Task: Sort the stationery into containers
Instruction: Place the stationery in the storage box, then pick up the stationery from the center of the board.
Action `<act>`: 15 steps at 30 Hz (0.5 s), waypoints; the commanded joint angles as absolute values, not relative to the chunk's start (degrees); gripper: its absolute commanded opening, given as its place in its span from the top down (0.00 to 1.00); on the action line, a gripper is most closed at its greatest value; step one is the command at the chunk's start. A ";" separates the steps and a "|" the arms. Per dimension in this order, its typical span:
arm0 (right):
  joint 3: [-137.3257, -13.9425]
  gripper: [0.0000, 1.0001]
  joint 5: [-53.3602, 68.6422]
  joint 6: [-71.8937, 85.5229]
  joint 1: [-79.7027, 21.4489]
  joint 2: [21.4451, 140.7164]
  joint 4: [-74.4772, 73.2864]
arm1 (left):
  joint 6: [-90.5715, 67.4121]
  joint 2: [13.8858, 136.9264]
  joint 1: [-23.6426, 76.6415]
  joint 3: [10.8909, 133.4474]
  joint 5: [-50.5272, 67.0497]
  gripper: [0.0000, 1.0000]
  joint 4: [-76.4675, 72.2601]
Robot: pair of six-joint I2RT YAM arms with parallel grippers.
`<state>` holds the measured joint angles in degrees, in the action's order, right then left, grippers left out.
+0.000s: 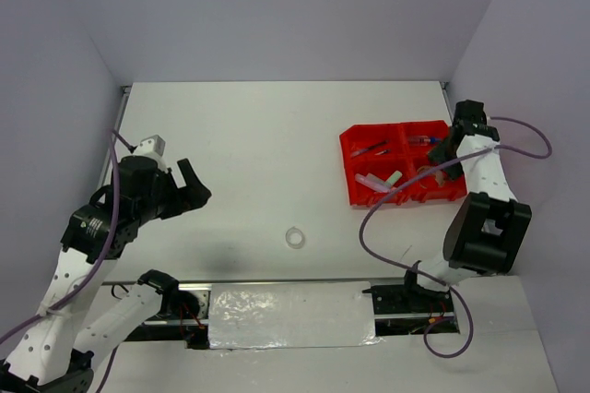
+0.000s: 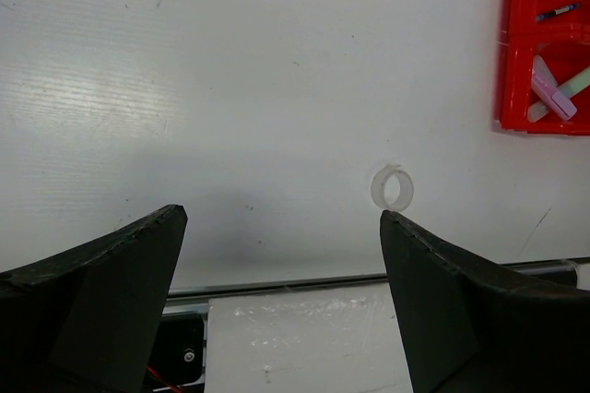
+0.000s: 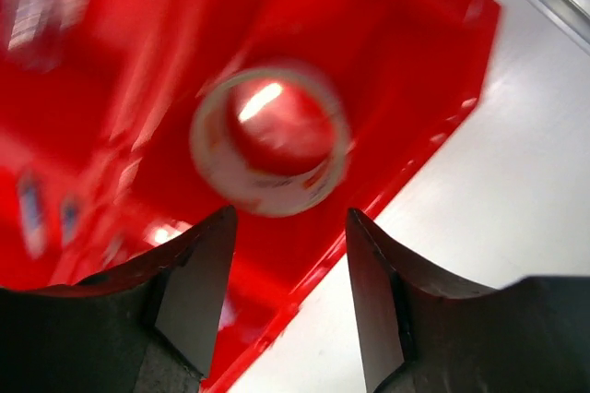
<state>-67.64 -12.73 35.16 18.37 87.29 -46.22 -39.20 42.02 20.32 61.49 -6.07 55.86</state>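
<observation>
Right wrist shows beige tape roll (image 3: 270,139) in red tray (image 3: 433,89) (partly hidden overhead).

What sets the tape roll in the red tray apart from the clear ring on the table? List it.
Place: the tape roll sits inside the red tray; the clear ring lies on the bare table. Look: the tape roll is opaque and pale; the clear ring is see-through. Both are hollow rings.
</observation>
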 commanded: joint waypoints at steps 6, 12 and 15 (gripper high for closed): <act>-80.42 0.37 -3.88 24.44 -6.74 72.79 -44.39 | -40.51 43.50 20.04 59.33 -7.46 0.01 53.17; -74.54 0.32 -3.68 24.24 -36.70 76.96 -47.70 | -45.79 47.72 20.04 62.39 -13.35 0.01 57.57; -71.99 0.40 -9.04 27.05 -50.33 81.72 -47.73 | -45.62 48.51 20.04 64.59 -14.32 0.01 57.57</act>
<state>-75.57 -4.38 25.47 -41.65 76.18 -42.59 -43.97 48.73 20.32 60.49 -11.25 57.34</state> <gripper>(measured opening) 0.624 0.994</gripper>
